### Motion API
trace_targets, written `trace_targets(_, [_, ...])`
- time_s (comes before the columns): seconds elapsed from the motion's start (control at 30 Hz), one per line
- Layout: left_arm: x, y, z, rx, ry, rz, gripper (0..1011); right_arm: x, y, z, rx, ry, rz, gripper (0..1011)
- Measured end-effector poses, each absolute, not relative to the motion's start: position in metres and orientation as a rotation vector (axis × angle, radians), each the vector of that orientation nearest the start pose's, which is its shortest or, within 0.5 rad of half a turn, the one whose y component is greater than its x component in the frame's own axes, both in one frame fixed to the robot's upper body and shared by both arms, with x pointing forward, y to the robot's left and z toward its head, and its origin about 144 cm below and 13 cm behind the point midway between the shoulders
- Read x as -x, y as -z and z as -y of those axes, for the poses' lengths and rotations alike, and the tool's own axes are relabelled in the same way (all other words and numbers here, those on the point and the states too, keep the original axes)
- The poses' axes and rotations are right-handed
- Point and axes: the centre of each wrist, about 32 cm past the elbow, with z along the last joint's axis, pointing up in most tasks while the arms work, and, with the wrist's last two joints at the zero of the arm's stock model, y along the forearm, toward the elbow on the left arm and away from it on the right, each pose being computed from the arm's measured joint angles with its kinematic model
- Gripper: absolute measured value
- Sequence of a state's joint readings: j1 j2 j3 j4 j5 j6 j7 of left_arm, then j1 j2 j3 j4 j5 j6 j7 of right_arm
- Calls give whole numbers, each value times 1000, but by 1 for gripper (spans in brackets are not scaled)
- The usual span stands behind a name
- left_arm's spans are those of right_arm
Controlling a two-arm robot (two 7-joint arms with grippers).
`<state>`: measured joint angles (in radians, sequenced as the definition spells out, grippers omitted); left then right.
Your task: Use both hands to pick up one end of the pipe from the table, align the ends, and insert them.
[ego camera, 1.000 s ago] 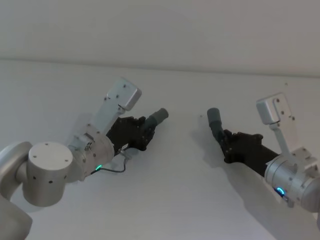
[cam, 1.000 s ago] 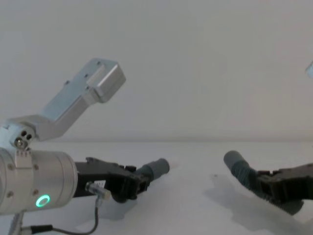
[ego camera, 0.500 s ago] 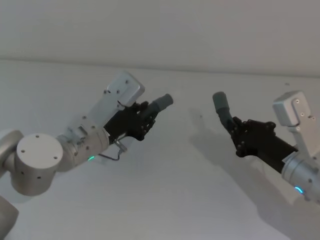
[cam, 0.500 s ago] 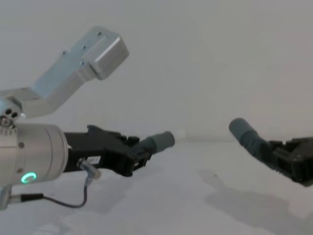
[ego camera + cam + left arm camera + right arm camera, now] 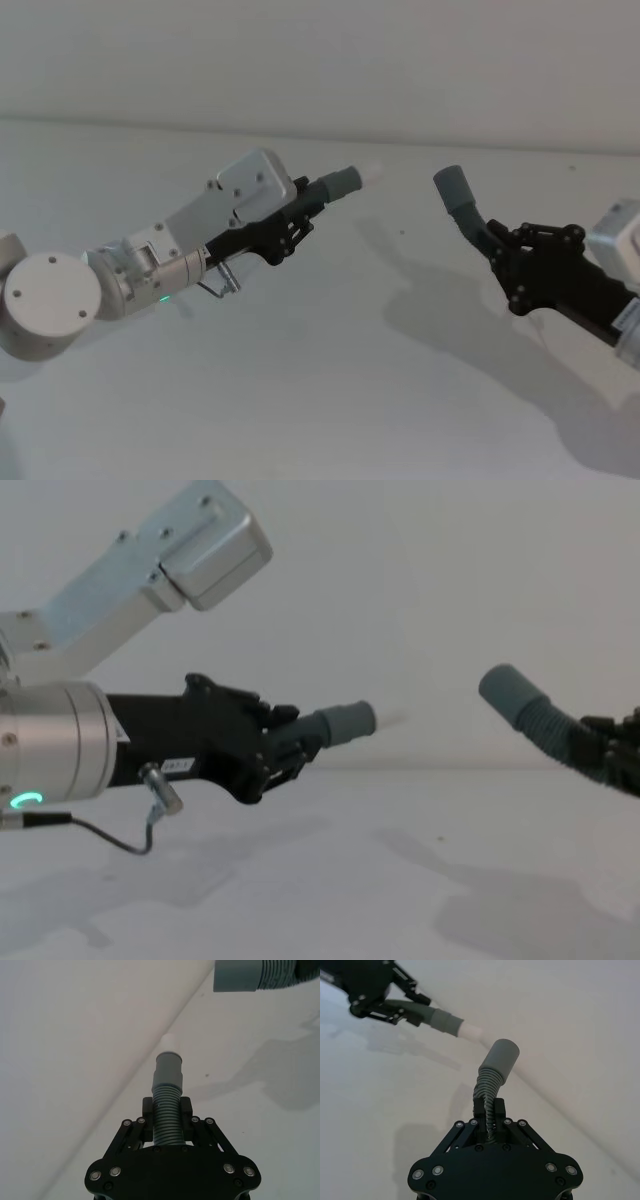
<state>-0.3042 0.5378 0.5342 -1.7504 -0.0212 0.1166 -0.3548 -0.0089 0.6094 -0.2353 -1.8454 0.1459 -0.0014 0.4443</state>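
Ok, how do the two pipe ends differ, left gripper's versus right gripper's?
The left end, in the left gripper, has a white tip; the right end, in the right gripper, is a plain grey cuff. The left end leaves its gripper straight; the right end's hose bends. Both are grey, ribbed, held off the table, not yet joined.

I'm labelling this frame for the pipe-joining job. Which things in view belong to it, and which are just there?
Part of the job:
- left gripper, shut on the ribbed hose behind the white-tipped cuff
- right gripper, shut on the hose behind the plain socket cuff
- table below both

Just there:
- metal cable plug at the left wrist
- wall behind
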Motion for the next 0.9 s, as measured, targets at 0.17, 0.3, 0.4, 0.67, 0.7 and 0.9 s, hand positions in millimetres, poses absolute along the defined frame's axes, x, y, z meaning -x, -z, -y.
trace_targets(0.17, [-488, -1252, -215, -358, -669, 604, 306, -439, -1227, 301, 285, 731, 463, 108])
trace_targets(0.3, [-490, -1256, -219, -361, -635, 670, 306, -439, -1233, 314, 288, 668, 566, 107])
trace_targets(0.4, [-492, -1261, -223, -366, -596, 746, 306, -439, -1237, 323, 294, 629, 627, 107])
trace_targets(0.67, [-496, -1272, -231, -371, -506, 912, 306, -441, -1250, 347, 308, 506, 810, 104])
trace_targets(0.7, [-497, -1274, -232, -372, -497, 927, 306, -441, -1252, 349, 309, 495, 824, 104])
trace_targets(0.9, [-501, -1284, -237, -375, -425, 1053, 306, -441, -1259, 361, 320, 434, 901, 103])
